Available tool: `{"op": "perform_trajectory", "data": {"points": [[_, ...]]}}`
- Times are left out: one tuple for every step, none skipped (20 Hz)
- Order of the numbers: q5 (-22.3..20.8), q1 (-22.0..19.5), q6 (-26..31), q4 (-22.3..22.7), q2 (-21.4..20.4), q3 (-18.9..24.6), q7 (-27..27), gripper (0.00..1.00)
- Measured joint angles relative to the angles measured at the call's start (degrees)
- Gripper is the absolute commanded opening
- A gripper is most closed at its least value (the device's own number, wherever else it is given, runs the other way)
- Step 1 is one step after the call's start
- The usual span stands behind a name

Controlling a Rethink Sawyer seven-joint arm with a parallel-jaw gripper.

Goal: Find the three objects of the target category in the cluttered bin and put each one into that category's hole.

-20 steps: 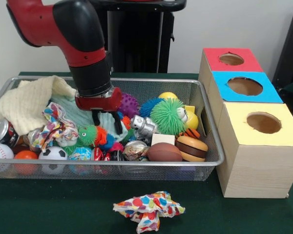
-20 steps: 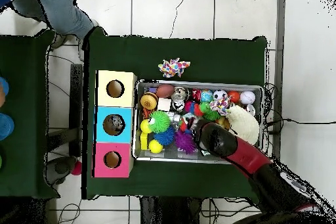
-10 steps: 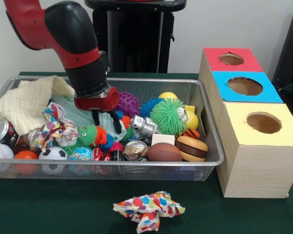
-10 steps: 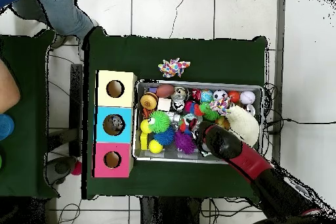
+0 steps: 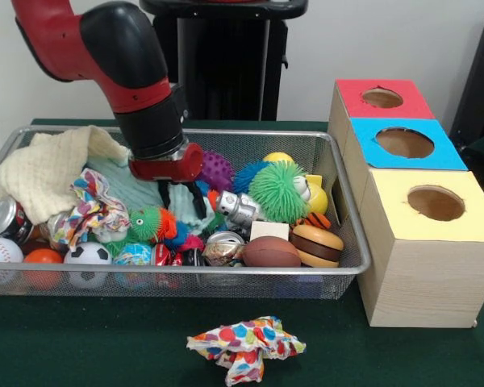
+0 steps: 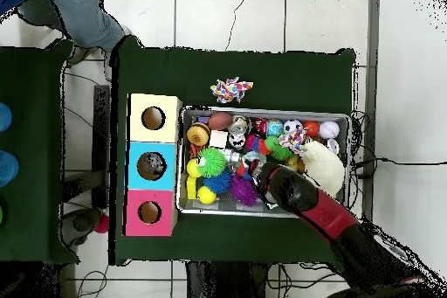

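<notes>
My gripper [image 5: 182, 201] hangs inside the wire bin [image 5: 339, 201], left of its middle. It is open around a fold of pale green cloth [image 5: 179, 193] that rises between the two black fingers. Round it lie a purple spiky ball [image 5: 214, 170], a green furry ball [image 5: 276, 191], a small silver robot toy [image 5: 237, 207] and a green and orange fuzzy toy [image 5: 151, 223]. In the overhead view the arm [image 6: 301, 194] covers the gripper. Three boxes with round holes stand beside the bin: red [image 5: 382, 97], blue [image 5: 405, 143] and yellow [image 5: 436, 203].
A cream knitted cloth [image 5: 44, 173] fills the bin's left end. Along the front wall sit a baseball [image 5: 0, 251], a soccer ball [image 5: 87, 255], a brown football [image 5: 271, 251] and a burger toy [image 5: 316, 244]. A spotted cloth [image 5: 244, 345] lies on the green table outside the bin.
The gripper has shifted a little to the right, drawing the pale green cloth with it. At the overhead view's left edge a person's arm showed and has drawn back.
</notes>
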Motion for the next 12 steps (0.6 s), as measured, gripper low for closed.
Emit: {"op": "perform_trajectory", "data": {"points": [[-0.01,0.87,0.0,-0.04,-0.38,-0.64,0.0,1.0],[-0.11,2.38,0.0,-0.15,-1.01,-1.78,0.0,1.0],[-0.36,3.6,0.01,-0.27,-1.56,-2.65,0.0,1.0],[-0.96,5.41,0.05,-0.52,-2.36,-3.92,0.0,1.0],[-1.77,7.2,0.2,-0.84,-3.24,-5.16,0.0,1.0],[-2.35,8.39,0.52,-1.1,-3.84,-5.96,0.0,1.0],[-3.04,9.91,1.19,-1.43,-4.64,-7.0,0.0,1.0],[-3.65,11.46,2.31,-1.8,-5.5,-8.08,0.0,1.0],[-3.95,12.42,3.15,-2.03,-6.05,-8.75,0.0,1.0],[-4.53,14.28,5.36,-2.48,-7.23,-9.99,0.0,1.0],[-5.0,16.7,9.69,-3.03,-9.18,-11.42,0.0,1.0],[-5.09,17.17,10.7,-3.1,-9.63,-11.67,0.0,1.0]]}}
